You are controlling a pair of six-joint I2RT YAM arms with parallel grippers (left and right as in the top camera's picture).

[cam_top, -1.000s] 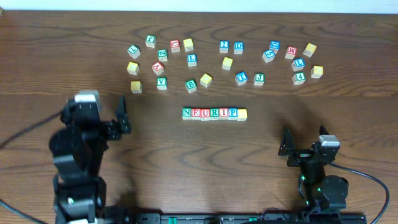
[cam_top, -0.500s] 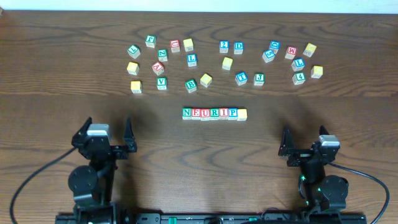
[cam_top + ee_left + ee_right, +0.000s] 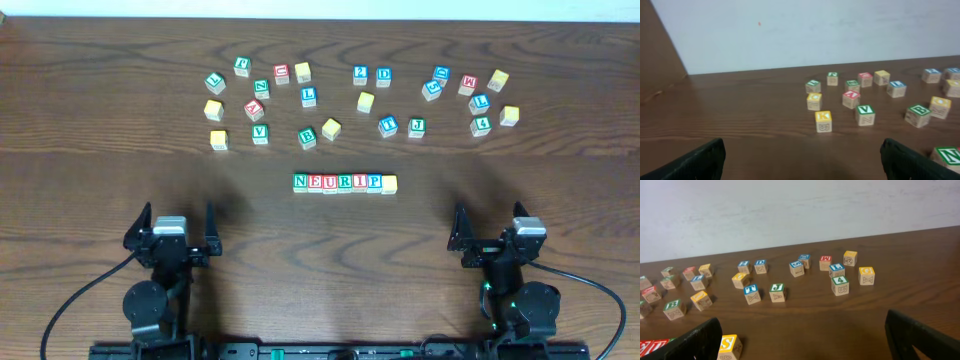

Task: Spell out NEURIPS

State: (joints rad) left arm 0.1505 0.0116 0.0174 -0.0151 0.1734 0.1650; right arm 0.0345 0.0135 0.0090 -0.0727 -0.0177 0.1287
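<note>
Seven cubes stand in a touching row mid-table: green N, red E, red U, green R, red I, blue P and a yellow-faced cube. The right wrist view shows that yellow cube bears an S. The N also shows at the left wrist view's edge. My left gripper is open and empty near the front left, well short of the row. My right gripper is open and empty at the front right.
Several loose letter and digit cubes lie in an arc at the back, among them a green L, green V, green B, blue 2 and green 4. A pale wall rises behind the table.
My left arm has drawn back from a raised pose toward the front edge and settled low, gripper open. The right arm and the cubes have not moved.
</note>
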